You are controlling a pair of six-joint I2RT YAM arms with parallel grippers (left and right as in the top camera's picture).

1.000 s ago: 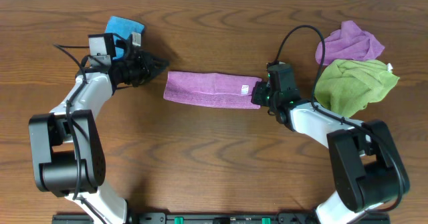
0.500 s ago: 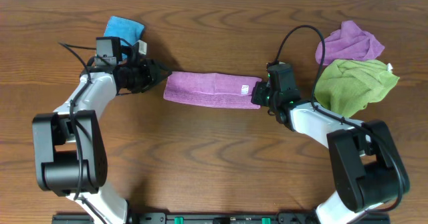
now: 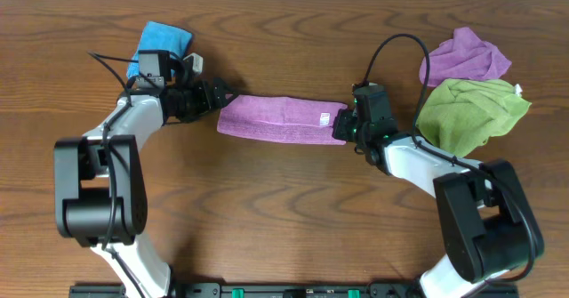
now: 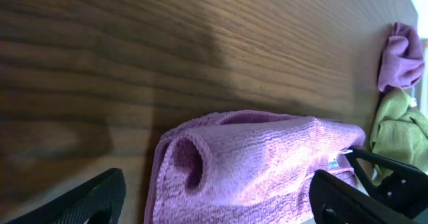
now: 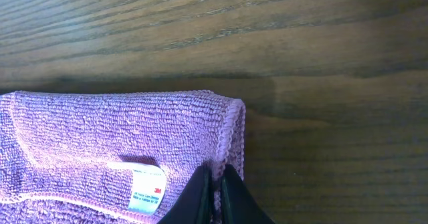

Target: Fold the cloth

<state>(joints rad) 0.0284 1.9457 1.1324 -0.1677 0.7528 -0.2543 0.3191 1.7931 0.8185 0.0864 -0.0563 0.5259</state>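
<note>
**Left arm closing in on the free end of the folded band**

A blue cloth (image 3: 164, 40) is lying behind the left gripper (image 3: 216, 99), out of its reach and no part of this step. The left gripper is standing with its jaws spread wide and is holding nothing. In the left wrist view the rolled left end of the cloth (image 3: 280, 118) is lying between the two fingers (image 4: 87, 200), just ahead of them, with bare table (image 3: 284, 209) beyond.

Judging from this, the step in hand is the left arm's grab at that end, so that the band can be doubled over. To do it well the arm should be going low and forward until the fingers are straddling the whole thickness of the roll, every layer and not only the top flap, and be closing only then; a bite on the upper layer alone would be peeling the fold open.

The cloth itself is lying flat on the table as a long narrow band reaching from the left jaws to the right jaws; its white tag (image 5: 146, 187) is sitting just to the left of the right fingertips.

The right gripper (image 5: 215, 177) is resting with its jaws brought together on the hem at the band's right end, seemingly nipping that edge and touching nothing else; that pinch should be holding firm while the left arm closes, or the band may be sliding. Behind the right jaws, well apart, a violet cloth (image 3: 467, 56) and a lime-green cloth (image 3: 471, 111) are lying bunched.
</note>
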